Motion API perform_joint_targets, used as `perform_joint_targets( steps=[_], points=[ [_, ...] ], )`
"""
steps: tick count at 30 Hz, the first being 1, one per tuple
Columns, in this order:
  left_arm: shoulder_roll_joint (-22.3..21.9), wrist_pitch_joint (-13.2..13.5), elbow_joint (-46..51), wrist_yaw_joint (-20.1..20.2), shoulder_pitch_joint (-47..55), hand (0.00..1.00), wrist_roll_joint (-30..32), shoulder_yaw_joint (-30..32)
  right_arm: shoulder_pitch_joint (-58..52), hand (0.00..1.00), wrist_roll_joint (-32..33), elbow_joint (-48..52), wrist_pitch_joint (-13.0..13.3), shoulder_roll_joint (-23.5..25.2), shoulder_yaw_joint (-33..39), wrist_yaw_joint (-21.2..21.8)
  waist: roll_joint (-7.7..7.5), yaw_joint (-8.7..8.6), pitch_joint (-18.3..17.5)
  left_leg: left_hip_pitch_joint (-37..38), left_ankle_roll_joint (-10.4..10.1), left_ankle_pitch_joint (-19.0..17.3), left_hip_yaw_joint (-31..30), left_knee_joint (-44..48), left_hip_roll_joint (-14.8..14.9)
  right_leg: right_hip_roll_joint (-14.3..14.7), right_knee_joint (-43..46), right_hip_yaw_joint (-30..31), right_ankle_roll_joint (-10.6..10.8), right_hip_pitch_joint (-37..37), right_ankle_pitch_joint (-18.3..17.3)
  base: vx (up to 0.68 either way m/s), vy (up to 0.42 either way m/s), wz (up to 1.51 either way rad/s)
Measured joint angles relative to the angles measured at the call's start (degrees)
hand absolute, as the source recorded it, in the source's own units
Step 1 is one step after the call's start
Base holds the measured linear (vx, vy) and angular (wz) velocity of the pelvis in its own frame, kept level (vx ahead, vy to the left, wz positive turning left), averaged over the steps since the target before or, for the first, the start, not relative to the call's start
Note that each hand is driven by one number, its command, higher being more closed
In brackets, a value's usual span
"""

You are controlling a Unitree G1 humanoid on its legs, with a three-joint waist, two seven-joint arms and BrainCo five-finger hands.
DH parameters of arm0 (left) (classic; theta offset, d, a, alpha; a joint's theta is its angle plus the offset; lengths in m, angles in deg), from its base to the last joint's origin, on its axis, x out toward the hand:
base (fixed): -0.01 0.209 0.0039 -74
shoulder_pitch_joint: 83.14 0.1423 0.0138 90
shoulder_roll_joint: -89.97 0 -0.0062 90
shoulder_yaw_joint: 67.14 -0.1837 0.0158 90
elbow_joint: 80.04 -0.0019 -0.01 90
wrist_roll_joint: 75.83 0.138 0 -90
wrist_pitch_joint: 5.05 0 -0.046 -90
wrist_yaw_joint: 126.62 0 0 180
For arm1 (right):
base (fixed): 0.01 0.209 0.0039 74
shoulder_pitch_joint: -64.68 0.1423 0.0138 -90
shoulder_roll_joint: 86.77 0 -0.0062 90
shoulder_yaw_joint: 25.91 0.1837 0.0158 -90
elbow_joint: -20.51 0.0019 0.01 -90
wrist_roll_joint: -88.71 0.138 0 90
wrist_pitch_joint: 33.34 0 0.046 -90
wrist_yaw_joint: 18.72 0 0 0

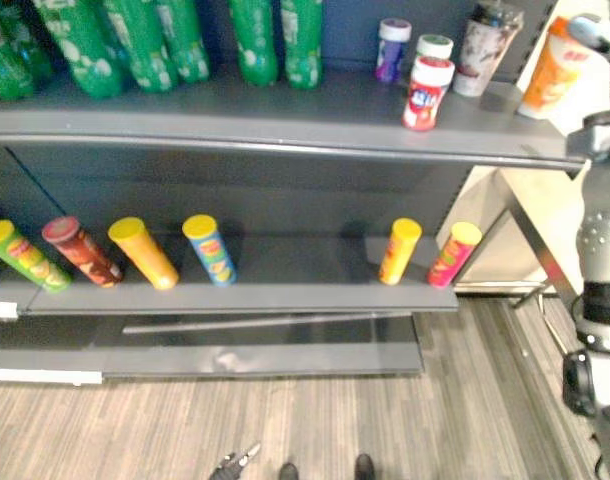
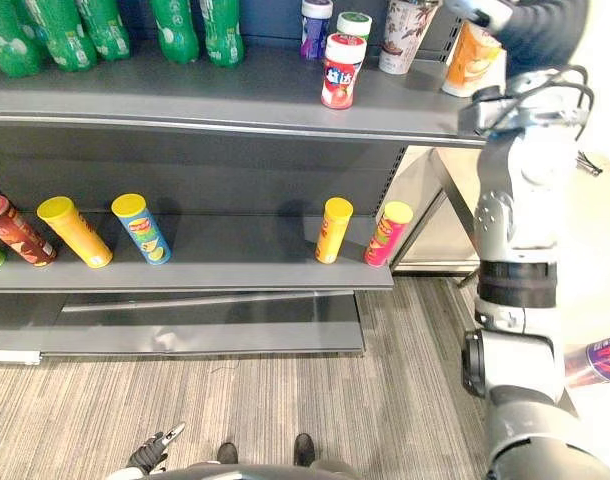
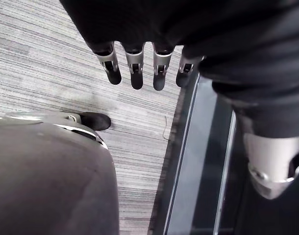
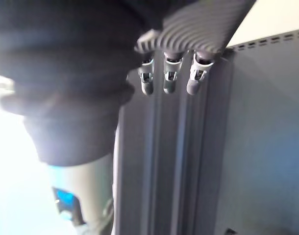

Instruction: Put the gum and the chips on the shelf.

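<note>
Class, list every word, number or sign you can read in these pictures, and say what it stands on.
No text can be read with certainty.
Green bottles: white print, too blurred to read.
Red-and-white jar: label print, too small to read.
Blue can and the cans beside it: logos, too small to read.
Orange can: print, too blurred to read.
</note>
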Motion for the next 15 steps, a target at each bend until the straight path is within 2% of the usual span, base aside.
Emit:
perform_joint_targets(
  steps=[4, 6, 8, 9, 11, 15],
  points=[
    [0.0, 0.0, -0.1, -0.3, 0.8, 0.0, 0.1, 0.0, -9.5, 0.0, -0.2, 9.3, 2.3, 5.2, 5.5, -0.2, -0.07, -0.93, -1.0, 0.0, 0.0, 0.0, 0.0, 0.0, 0.0, 0.0, 0.0, 0.0, 0.0, 0.0, 0.0, 0.0, 0.0, 0.0],
    [0.0, 0.1, -1.0, -0.5, 1.0, 0.0, 0.2, 0.1, -17.6, 0.0, -0.8, 14.5, 3.8, 11.0, 7.6, -0.8, -0.14, -1.46, -1.8, 0.0, 0.0, 0.0, 0.1, 0.0, 0.0, 0.0, 0.0, 0.0, 0.0, 0.0, 0.0, 0.0, 0.0, 0.0],
    [0.0, 0.1, -1.2, -1.1, 1.1, 0.0, 0.7, 0.4, -24.7, 0.0, -1.1, 17.8, 4.2, 15.2, 7.7, -1.2, -0.2, -1.8, -2.0, 0.0, 0.0, 0.0, 0.1, 0.0, 0.0, 0.0, 0.0, 0.0, 0.1, 0.0, -0.1, 0.0, 0.0, 0.0],
    [0.0, 0.1, -1.2, -1.2, 1.1, 0.0, 1.4, 0.8, -27.0, 0.0, -1.7, 18.8, 4.2, 16.6, 7.5, -1.2, -0.21, -1.91, -2.0, 0.0, 0.0, 0.0, 0.1, 0.0, 0.0, -0.1, 0.0, 0.0, 0.1, -0.1, -0.1, 0.0, 0.0, 0.0],
    [-0.2, 0.1, -1.3, -1.7, 1.3, 0.0, 1.9, 1.9, -35.1, 0.0, -6.7, 20.5, 4.2, 20.9, 6.3, 0.0, -0.22, -2.52, -2.0, -0.1, 0.0, 0.0, 0.0, 0.0, -0.1, -0.1, 0.0, 0.0, 0.3, -0.2, -0.3, 0.0, 0.0, 0.0],
    [-0.2, 0.9, -1.6, -2.2, 1.4, 0.0, 2.1, 2.2, -50.1, 0.0, -7.4, 18.9, 4.0, 26.4, -1.4, 2.9, -0.33, -2.74, -2.0, -0.2, -0.2, -0.2, 0.0, 0.0, -0.2, -0.2, 0.0, 0.1, 0.3, -0.3, -0.3, 0.0, 0.0, 0.0]
  ],
)
